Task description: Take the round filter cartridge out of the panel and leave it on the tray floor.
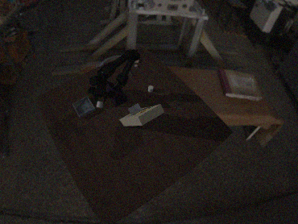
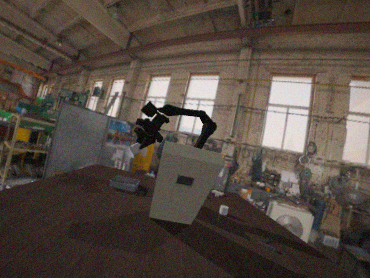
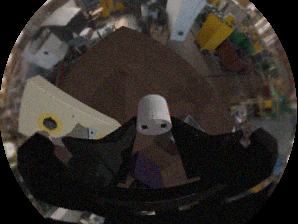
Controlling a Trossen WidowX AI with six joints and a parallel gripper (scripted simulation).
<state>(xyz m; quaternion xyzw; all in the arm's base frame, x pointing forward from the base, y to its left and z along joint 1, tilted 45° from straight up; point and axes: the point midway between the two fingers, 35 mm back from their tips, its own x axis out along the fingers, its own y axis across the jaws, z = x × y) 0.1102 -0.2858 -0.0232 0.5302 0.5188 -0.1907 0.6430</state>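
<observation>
The jaws of the gripper [image 1: 100, 97] [image 2: 136, 142] [image 3: 154, 129] are clenched on the white filter cartridge [image 1: 99, 104] [image 2: 134, 148] [image 3: 154, 114], which is out of the service panel [image 1: 142, 117] [image 2: 186, 185] [image 3: 40, 107] and up in the air just beside the tray [image 1: 84, 107] [image 2: 125, 183] [image 3: 192, 121]. Released too high or off-centre, the round cartridge could strike the tray's rim and roll onto the table. The raised walls leave modest room inside for the fingers, while the panel stands apart on the other side.
</observation>
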